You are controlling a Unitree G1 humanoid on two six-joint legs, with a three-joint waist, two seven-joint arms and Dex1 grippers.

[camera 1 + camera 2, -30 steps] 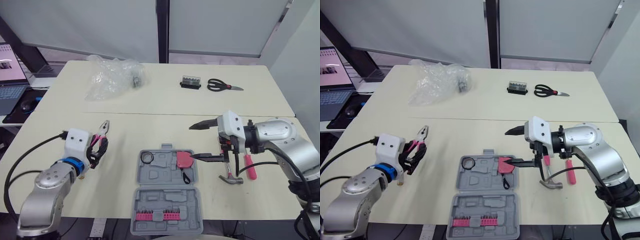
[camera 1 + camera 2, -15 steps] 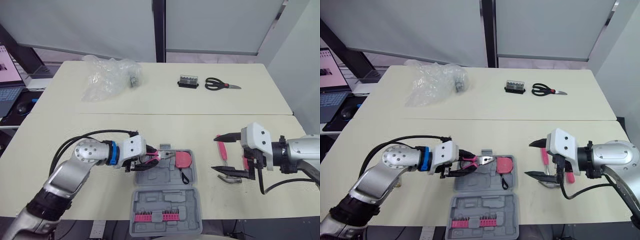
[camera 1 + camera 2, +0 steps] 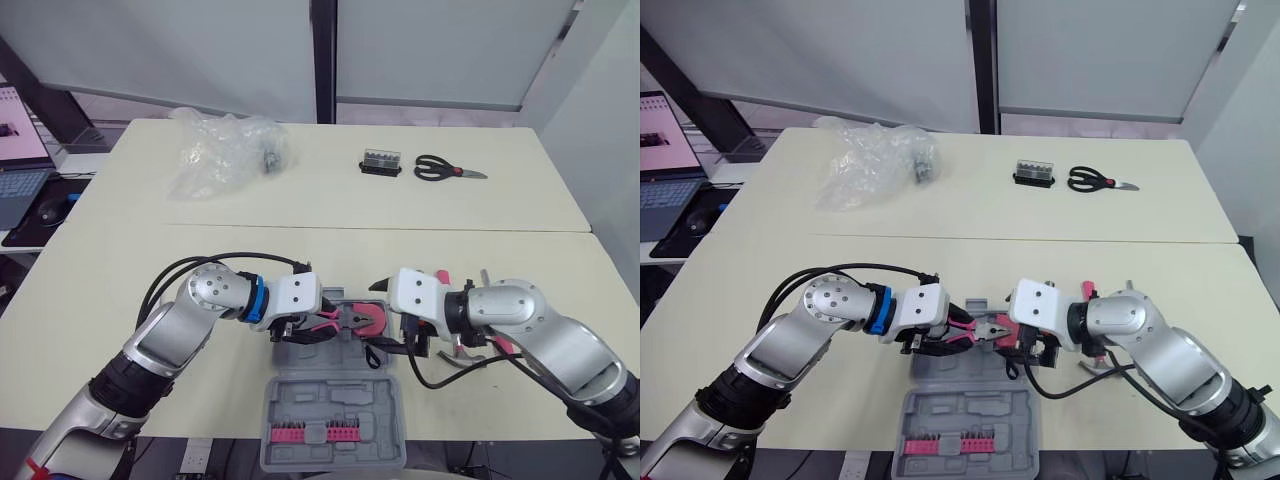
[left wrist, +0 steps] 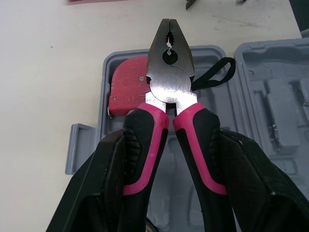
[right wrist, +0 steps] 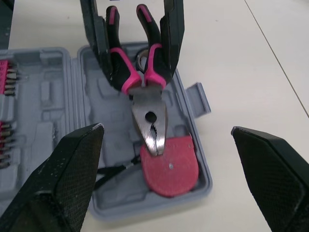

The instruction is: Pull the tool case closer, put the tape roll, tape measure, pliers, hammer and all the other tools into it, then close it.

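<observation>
**Q.** What did the left end effector [image 4: 170, 140] hold?

**A.** It was clamped on the pink-and-black steel pliers [image 4: 169, 84], with one black finger [image 4: 106, 174] pressed against each handle. The pliers' nose was closed and pointed toward the robot's right. It lay over the red tape measure [image 5: 169, 166]; whether the two touched could not be told.

**Q.** Where was the case?

**A.** The grey moulded plastic tool case [image 3: 332, 395] lay open at the middle of the front edge of the cream surface [image 3: 120, 260]. The half nearer that edge carried a row of pink screwdriver bits [image 3: 312, 432]. The farther half held the tape measure, with its black strap loop [image 4: 217, 72] lying beside it in the same half.

**Q.** And the right end effector [image 3: 388, 318]?

**A.** It stood wide open and held nothing. It faced the pliers' nose at the right end of the case's farther half, and its two fingers were spread to either side of the tape measure, near it but apart from it.

**Q.** Which tools lay outside the case?

**A.** The steel-headed hammer [image 3: 462, 356] lay on the surface just right of the case, partly hidden behind the right arm. A pair of black-handled scissors [image 3: 445, 170] and a small black box with a clear lid [image 3: 381, 163] lay side by side near the far edge, right of centre. A crumpled clear plastic bag [image 3: 225, 150] sat toward the far left corner.
</observation>
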